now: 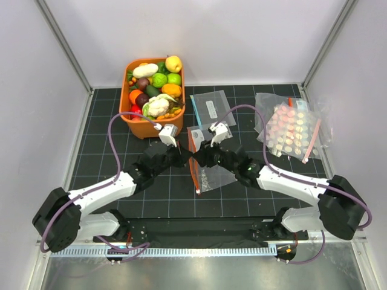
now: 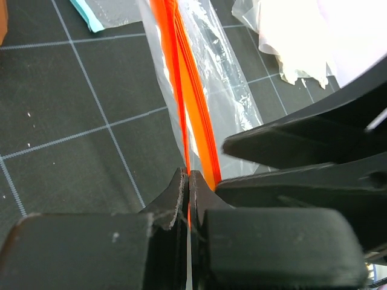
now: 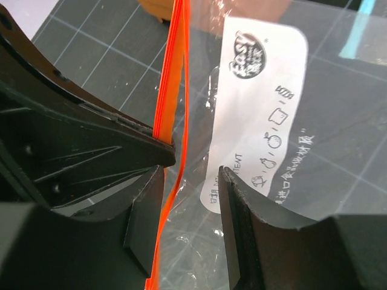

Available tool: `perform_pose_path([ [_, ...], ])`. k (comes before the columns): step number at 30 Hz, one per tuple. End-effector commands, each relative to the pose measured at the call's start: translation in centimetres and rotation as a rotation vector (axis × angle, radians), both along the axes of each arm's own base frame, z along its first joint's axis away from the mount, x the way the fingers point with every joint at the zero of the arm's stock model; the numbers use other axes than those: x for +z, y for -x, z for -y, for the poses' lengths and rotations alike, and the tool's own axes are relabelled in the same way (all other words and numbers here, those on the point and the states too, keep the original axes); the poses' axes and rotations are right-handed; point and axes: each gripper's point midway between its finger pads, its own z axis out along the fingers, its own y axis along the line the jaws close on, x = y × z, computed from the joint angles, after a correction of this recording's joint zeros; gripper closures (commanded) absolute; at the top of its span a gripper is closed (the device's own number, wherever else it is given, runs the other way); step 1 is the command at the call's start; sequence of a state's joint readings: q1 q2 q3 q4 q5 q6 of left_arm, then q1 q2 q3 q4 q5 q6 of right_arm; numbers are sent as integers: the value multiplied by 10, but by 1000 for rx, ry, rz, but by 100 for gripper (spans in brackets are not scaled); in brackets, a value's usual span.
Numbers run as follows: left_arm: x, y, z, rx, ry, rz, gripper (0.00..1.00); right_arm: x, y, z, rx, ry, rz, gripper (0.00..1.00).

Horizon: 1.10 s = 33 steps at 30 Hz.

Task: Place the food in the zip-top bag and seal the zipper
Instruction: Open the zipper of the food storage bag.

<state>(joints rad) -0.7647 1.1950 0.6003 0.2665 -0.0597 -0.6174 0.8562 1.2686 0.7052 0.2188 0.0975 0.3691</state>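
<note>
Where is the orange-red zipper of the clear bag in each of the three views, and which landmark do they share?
Top external: the zipper runs down the picture's centre.
Left wrist: from top centre down into the shut left gripper.
Right wrist: top centre to bottom left, inside the open right gripper.
Shared landmark: black grid mat.

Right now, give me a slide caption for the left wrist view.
Left gripper shut on the orange zipper of the clear bag, above the black grid mat.

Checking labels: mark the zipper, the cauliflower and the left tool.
zipper (image 2: 195, 121), left wrist view, strip's middle.
cauliflower (image 1: 158, 107), top external view, white head.
left tool (image 2: 188, 181), left wrist view, between fingertips.
</note>
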Motion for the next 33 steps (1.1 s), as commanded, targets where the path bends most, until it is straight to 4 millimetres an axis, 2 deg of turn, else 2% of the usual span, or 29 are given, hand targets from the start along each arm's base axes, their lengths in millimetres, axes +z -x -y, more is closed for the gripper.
perform_pose_path([
  [1, 31, -3, 5, -17, 43, 70, 100, 15, 0, -17, 63, -22, 16, 52],
  [6, 32, -3, 4, -11, 44, 73, 100, 9, 6, -32, 135, -25, -21, 56],
  [10, 33, -2, 2, -6, 44, 73, 100, 2, 1, -29, 104, 9, -47, 66],
  [13, 34, -2, 0, 5, 39, 73, 100, -2, -8, -20, 30, 44, -49, 80],
  [14, 34, -3, -2, 11, 36, 72, 100, 0, -10, -16, 8, 48, -45, 91],
  [16, 32, -5, -5, 35, 21, 63, 100, 3, -17, -2, -66, 86, -36, 98],
  [17, 31, -6, -7, 43, 15, 60, 100, 13, -17, 4, -88, 82, -19, 99],
  [21, 26, -7, -8, 53, -5, 43, 100, 31, -17, 28, -162, 97, 23, 99],
  [28, 17, -12, -6, 62, -48, 6, 100, 42, -26, 76, -363, 216, 66, 95],
  [33, 16, -10, -4, 52, -48, -4, 100, 41, -32, 92, -431, 279, 91, 89],
])
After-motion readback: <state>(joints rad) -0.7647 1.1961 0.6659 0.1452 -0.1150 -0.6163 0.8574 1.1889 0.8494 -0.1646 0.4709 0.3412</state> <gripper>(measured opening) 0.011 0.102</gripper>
